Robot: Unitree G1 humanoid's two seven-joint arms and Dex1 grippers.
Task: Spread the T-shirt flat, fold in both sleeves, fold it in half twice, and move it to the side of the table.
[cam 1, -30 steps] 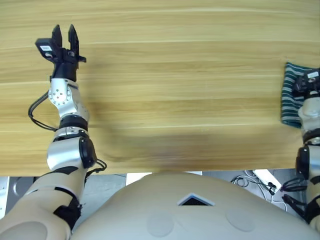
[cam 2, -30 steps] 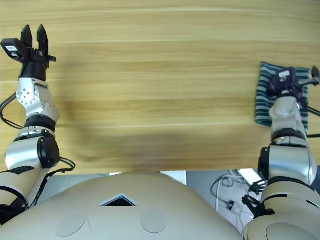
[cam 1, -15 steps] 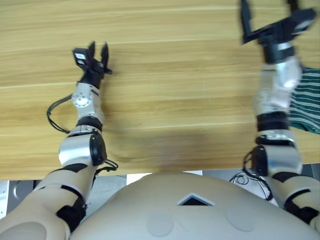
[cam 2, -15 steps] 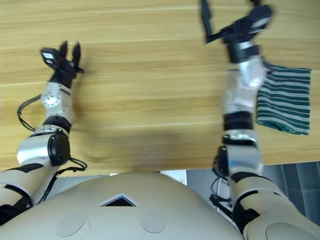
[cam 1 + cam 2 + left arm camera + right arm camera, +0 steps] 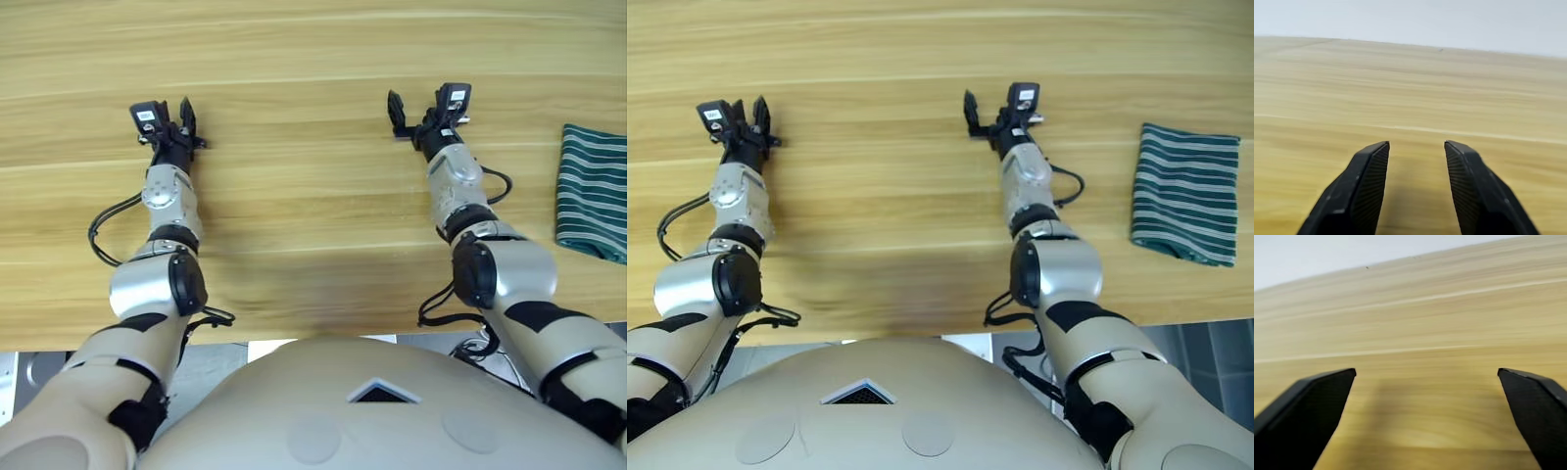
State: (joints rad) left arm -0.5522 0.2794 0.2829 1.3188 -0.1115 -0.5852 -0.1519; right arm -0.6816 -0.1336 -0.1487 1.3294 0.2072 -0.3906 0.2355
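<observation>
**Left eye view.** The T-shirt [image 5: 593, 191] is folded into a small striped pad. It lies flat on the desk [image 5: 294, 49], far over on the robot's right. It is in the same spot as one second ago.

The right end effector [image 5: 423, 103] is well apart from the T-shirt, on its left side, low over the bare wood. Its two fingers are spread wide and hold nothing. One second ago it was right on the T-shirt. Half a second ago it was lifted up just beside the T-shirt. Now it has come away toward the middle of the desk.

The left end effector [image 5: 174, 110] is much farther from the T-shirt, way over on the other side. Its fingers are a little apart and hold nothing. It has moved only a little since half a second ago.

**Right eye view.** The whole T-shirt shows here. It lies near the front edge of the desk and nothing touches it. Both arms reach out over the wood on the T-shirt's left side. The right arm is the nearer one.

**Left wrist view.** The two black fingers [image 5: 1371, 169] have a small gap between them. Only wood shows in the gap.

**Right wrist view.** The two black fingers [image 5: 1312, 396] are very far apart. There is only wood between them.
</observation>
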